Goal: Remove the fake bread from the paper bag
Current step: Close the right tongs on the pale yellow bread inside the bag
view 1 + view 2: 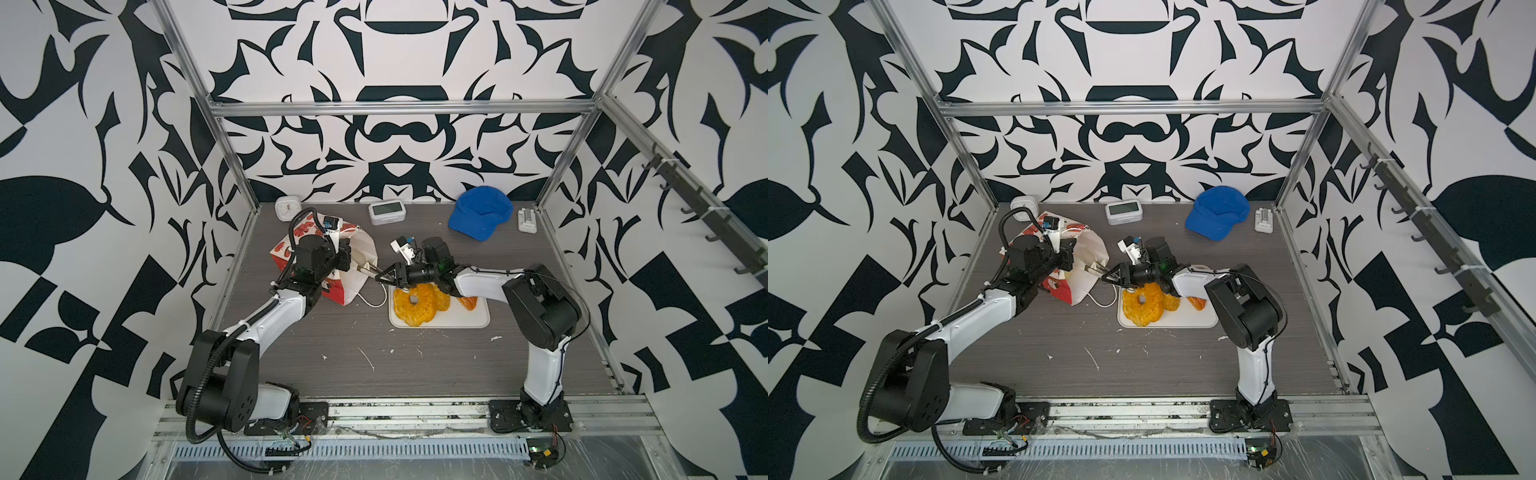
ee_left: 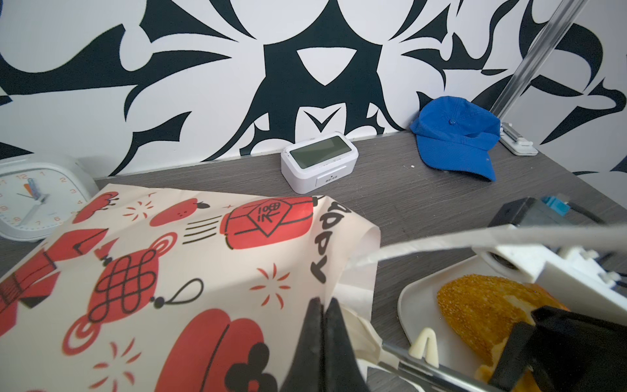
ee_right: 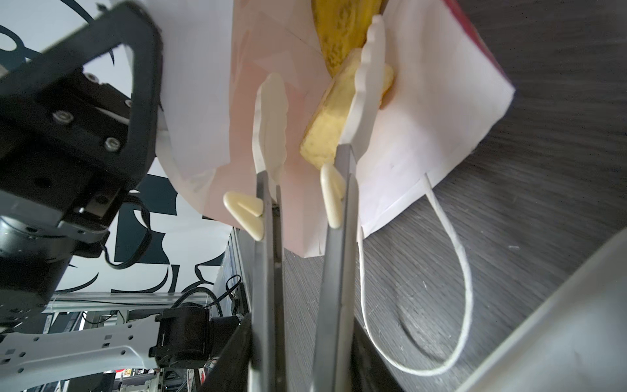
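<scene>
The red and white paper bag lies on its side with its white mouth facing the tray. My left gripper is shut on the bag's upper rim. My right gripper is shut on metal tongs, whose cream tips reach into the bag's mouth. A pale yellow fake bread piece lies between the tips, against one of them, with a gap to the other. A ring, a second pastry and an orange wedge rest on the white tray.
A blue cap, a white digital clock, a white analog clock and a small white device stand along the back wall. The bag's cord handle loops on the table by the tray.
</scene>
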Controlling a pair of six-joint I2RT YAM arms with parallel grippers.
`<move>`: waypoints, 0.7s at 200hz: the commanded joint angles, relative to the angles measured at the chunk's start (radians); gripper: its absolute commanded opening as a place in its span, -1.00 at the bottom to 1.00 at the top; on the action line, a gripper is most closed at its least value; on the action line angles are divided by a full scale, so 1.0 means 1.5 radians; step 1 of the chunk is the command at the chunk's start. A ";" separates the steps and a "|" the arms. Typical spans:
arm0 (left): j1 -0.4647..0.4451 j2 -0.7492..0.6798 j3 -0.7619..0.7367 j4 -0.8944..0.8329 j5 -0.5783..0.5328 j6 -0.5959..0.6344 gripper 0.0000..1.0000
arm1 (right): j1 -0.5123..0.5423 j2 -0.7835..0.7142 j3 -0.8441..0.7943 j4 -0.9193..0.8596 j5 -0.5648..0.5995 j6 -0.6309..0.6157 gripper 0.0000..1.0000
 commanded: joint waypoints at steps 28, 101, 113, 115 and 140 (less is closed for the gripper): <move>0.002 -0.004 0.000 0.020 0.008 -0.001 -1.00 | 0.009 0.018 0.045 0.021 -0.035 -0.007 -0.17; 0.002 -0.008 -0.003 0.020 0.008 -0.003 -1.00 | 0.020 0.057 0.086 0.008 -0.039 -0.011 -0.16; 0.002 -0.009 -0.003 0.020 0.008 -0.003 -1.00 | 0.022 0.064 0.089 0.008 -0.041 -0.011 -0.16; 0.002 -0.009 -0.003 0.020 0.007 -0.003 -1.00 | 0.022 0.064 0.089 0.008 -0.041 -0.011 -0.16; 0.002 -0.009 -0.005 0.022 0.006 -0.003 -1.00 | 0.024 0.075 0.097 -0.004 -0.041 -0.013 -0.17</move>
